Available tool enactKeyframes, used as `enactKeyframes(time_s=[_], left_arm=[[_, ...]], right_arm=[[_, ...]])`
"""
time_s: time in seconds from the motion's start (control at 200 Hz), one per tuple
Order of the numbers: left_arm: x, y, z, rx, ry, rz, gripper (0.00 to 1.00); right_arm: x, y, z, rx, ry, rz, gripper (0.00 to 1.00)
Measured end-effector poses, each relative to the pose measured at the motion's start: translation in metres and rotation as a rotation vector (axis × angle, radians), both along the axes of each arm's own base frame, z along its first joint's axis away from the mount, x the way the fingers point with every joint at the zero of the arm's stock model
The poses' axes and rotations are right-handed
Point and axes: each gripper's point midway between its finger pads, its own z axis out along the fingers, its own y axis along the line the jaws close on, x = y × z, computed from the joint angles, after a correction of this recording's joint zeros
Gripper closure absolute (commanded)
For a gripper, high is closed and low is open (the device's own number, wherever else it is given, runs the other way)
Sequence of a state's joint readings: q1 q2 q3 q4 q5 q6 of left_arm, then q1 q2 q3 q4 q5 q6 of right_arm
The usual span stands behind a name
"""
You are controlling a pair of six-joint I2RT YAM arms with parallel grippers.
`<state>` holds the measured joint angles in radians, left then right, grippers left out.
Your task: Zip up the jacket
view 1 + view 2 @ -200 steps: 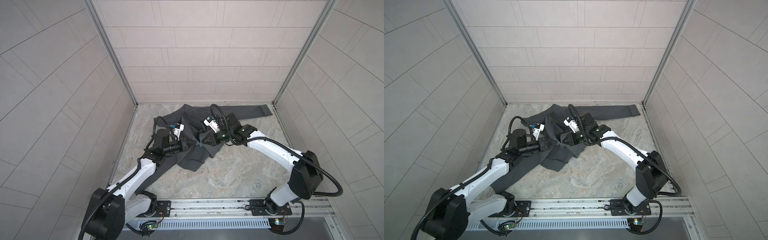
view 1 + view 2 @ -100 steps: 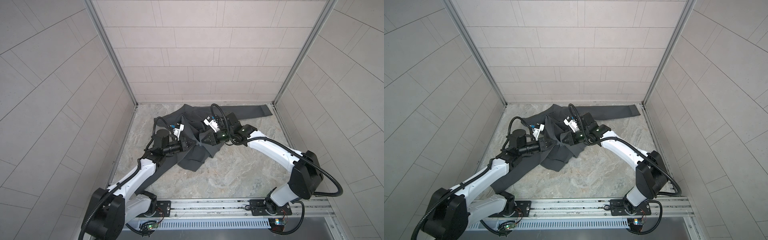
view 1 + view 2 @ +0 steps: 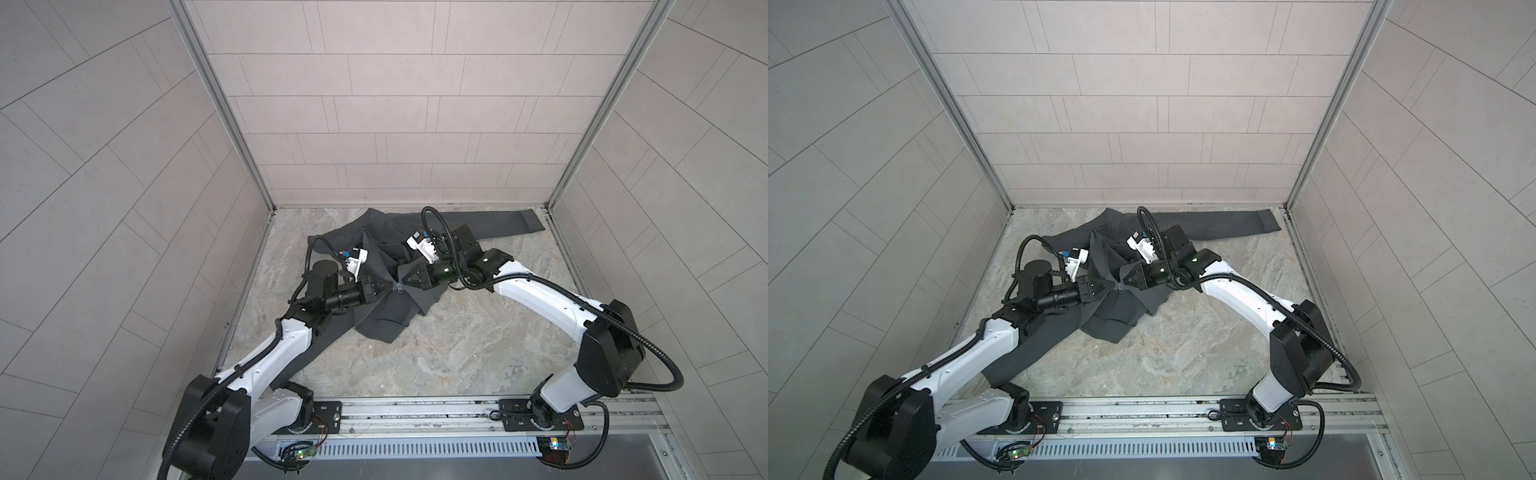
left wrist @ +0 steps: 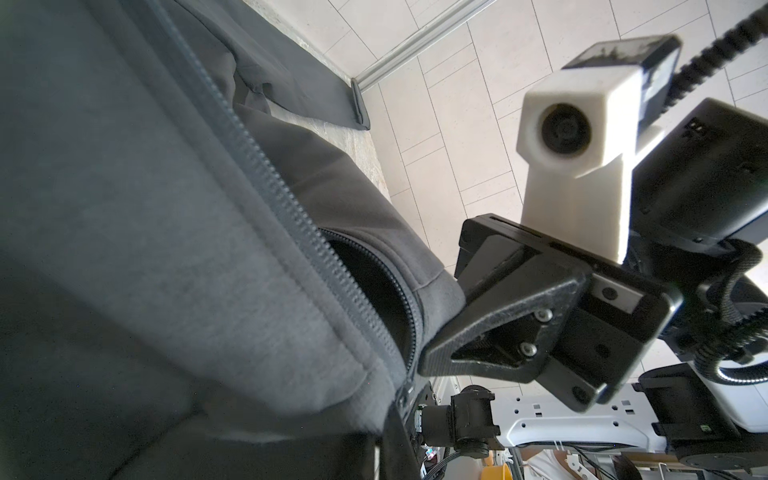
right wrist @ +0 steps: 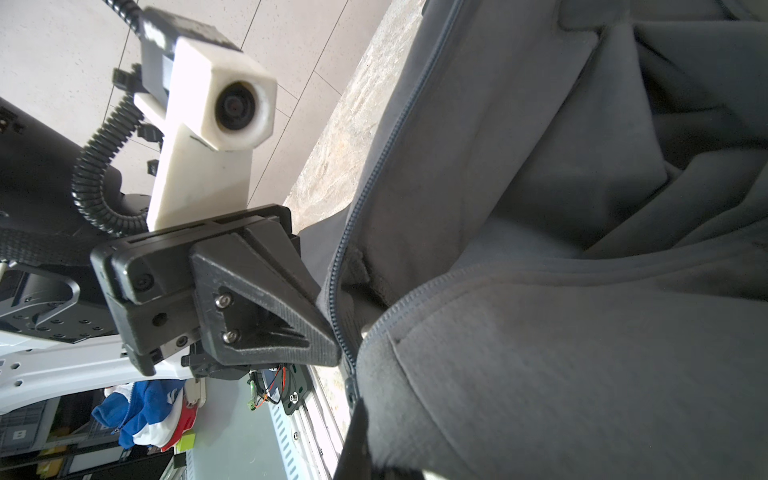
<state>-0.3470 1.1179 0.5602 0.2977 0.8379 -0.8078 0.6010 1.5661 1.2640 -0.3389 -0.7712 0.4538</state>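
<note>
Bright, even light; near wrist-view fabric seemingly soft.

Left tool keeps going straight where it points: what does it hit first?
The jacket: the left tool is shut on its zipper edge. Just past that fold the right tool faces it almost tip to tip; the gap between them is hard to judge.

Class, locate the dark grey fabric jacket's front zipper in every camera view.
Top view: grey toothed zipper mid-table, on the raised fabric.
Top view: same spot.
Left wrist: toothed line crossing grey fabric.
Right wrist: toothed line crossing grey fabric.
Shared landmark: marbled grey tabletop.
</note>
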Motion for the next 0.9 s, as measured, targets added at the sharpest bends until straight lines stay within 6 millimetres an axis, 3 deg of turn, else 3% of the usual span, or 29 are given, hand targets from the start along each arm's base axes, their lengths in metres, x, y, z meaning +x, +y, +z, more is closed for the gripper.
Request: enactKeyframes(time_s=[0.55,0.901], left_arm=[[-0.003,-0.004,0.003,-0.021,0.003,-0.016,1.0],[-0.008,-0.008,-0.005,0.007,0.011,-0.038,1.0]], right_arm=[[0.005,0.003,-0.005,0.01,-0.003,0.012,1.0],[0.005,0.004,-0.01,0.006,0.014,0.021,1.0]])
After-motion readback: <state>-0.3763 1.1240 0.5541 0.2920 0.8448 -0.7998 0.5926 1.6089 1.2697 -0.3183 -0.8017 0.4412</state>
